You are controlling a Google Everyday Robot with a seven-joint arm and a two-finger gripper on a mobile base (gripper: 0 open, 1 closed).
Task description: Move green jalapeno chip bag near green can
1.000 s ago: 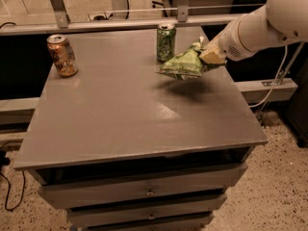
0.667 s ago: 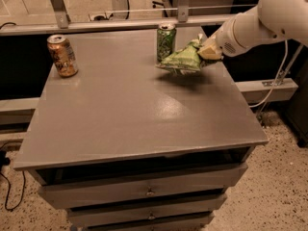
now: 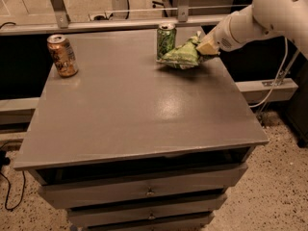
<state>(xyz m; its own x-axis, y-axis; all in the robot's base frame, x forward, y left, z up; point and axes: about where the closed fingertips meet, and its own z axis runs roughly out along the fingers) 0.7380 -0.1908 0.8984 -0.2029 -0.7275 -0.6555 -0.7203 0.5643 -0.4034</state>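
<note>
Crinkly and light green, the green jalapeno chip bag lies at the far right of our smooth grey table, just beside the slim green can, its right end being let go by the opening jaws of our gripper, while 1 orange-gold can stands well apart at far left.
</note>
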